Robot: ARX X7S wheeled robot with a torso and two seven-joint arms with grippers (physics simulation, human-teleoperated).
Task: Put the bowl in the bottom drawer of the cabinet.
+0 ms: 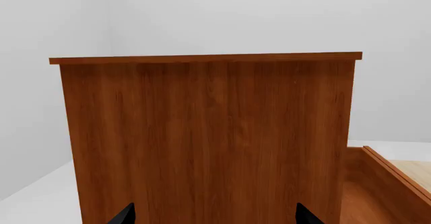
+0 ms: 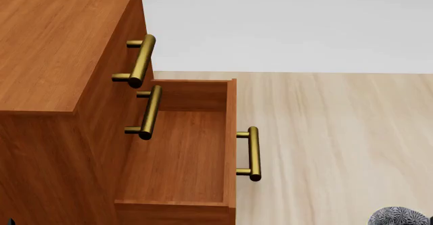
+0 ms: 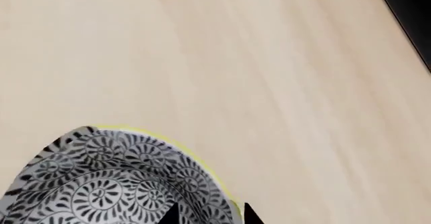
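Your right gripper (image 3: 209, 215) sits at the rim of the bowl (image 3: 114, 183): in the right wrist view two dark fingertips (image 3: 171, 215) show, one over the patterned inside of the bowl and one just outside its wall, so the rim lies between them. They stand close together, but you cannot tell from this view whether they actually pinch the rim. In the head view the bowl (image 2: 399, 217) appears as a patterned arc over the pale wooden floor (image 2: 338, 134), well apart from the cabinet (image 2: 54, 58) and to the right of it.

The bottom drawer (image 2: 182, 154) is pulled out, its brass handle (image 2: 252, 154) facing the floor side; the two upper handles (image 2: 143, 60) sit flush above it.

Your left gripper (image 1: 214, 215) is spread wide, its two fingertips (image 1: 124, 215) well apart, facing the plain side panel of the cabinet (image 1: 209, 143) and holding nothing.
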